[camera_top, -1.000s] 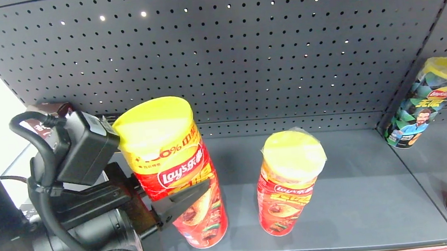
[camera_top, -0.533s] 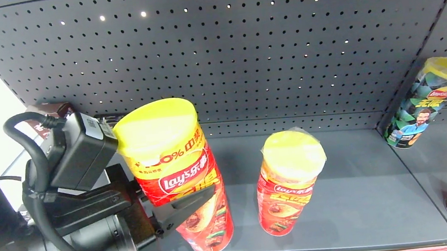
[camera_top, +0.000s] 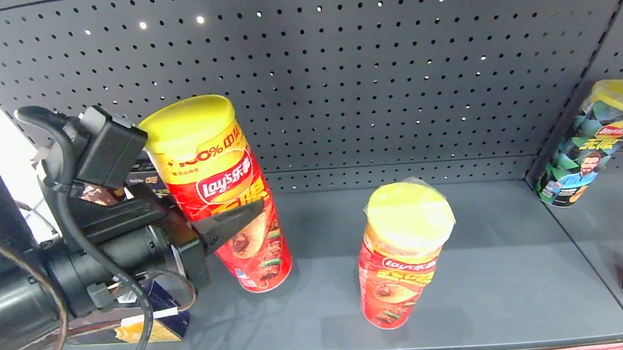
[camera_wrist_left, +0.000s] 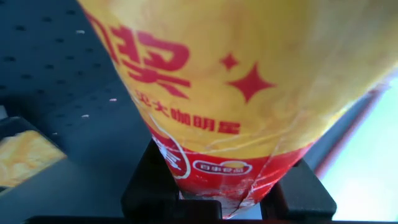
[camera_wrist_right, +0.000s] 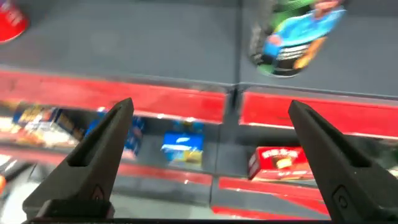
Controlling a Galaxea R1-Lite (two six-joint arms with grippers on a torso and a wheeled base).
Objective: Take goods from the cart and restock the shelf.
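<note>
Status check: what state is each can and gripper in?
Red cylindrical chip can with yellow lid: gripped, tilted.
Left gripper: shut on that can.
Second red chip can: standing upright on grey shelf.
Green-blue chip can: standing, lid on.
Right gripper: open, empty.

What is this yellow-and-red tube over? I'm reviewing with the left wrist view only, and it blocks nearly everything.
Observer: It is a red can with a yellow lid. The left pincer grips it at mid-height, lid up. Its base is low over the grey shelf, towards the back. I cannot tell if it touches.
Operator: Is anything standing close to it?
Observer: A second red can stands on the shelf to the robot's right of it, nearer the front edge and clear of it.
Operator: And the other arm?
Observer: The right pincer is open and holds nothing. It is in front of the shelf's red front edge.
</note>
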